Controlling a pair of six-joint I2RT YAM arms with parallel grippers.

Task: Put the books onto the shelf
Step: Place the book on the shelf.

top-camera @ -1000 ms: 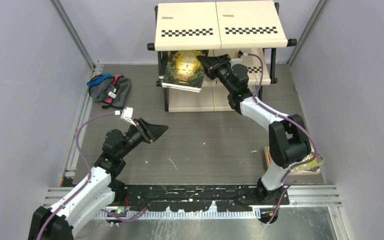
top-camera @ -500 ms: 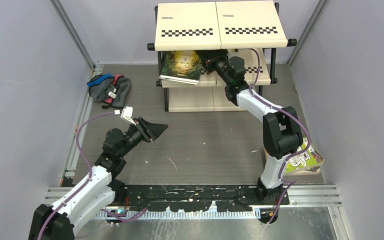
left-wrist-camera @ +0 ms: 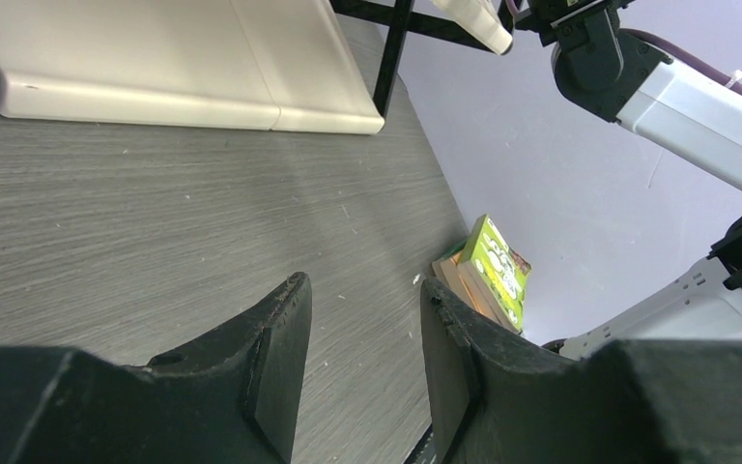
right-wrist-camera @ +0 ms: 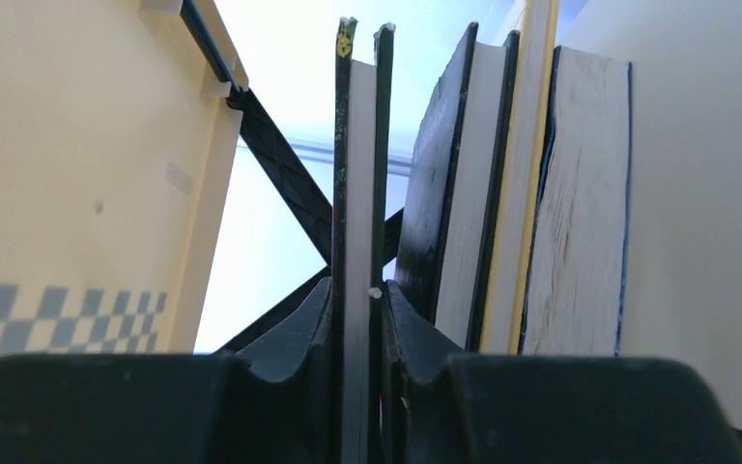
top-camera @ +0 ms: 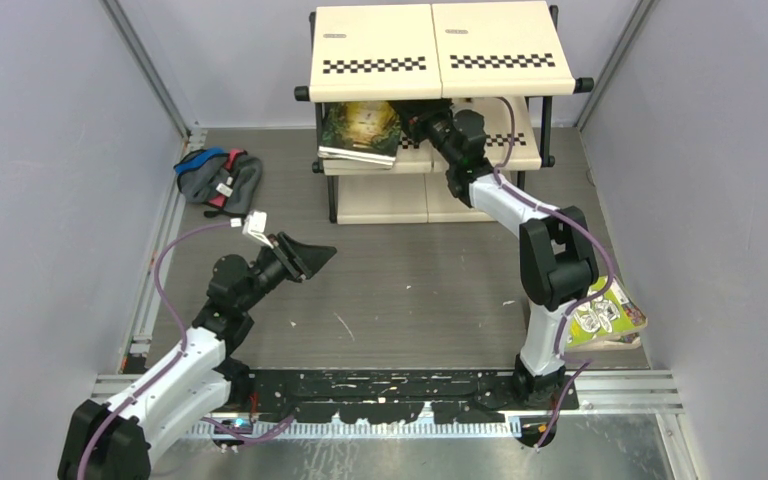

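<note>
Since a second ago my right arm has reached deeper into the shelf (top-camera: pixel 440 50), and the green-gold book (top-camera: pixel 360 130) has moved further in over the middle tier, still tilted. My right gripper (right-wrist-camera: pixel 357 300) pinches that book's near edge, one finger on each cover, so I can slide it in against the stacked books (right-wrist-camera: pixel 449 213) just beside my fingers. My left gripper (left-wrist-camera: pixel 365 285) hangs half open and empty. Well beyond its tips, the lime green book (left-wrist-camera: pixel 498 271) waits.
</note>
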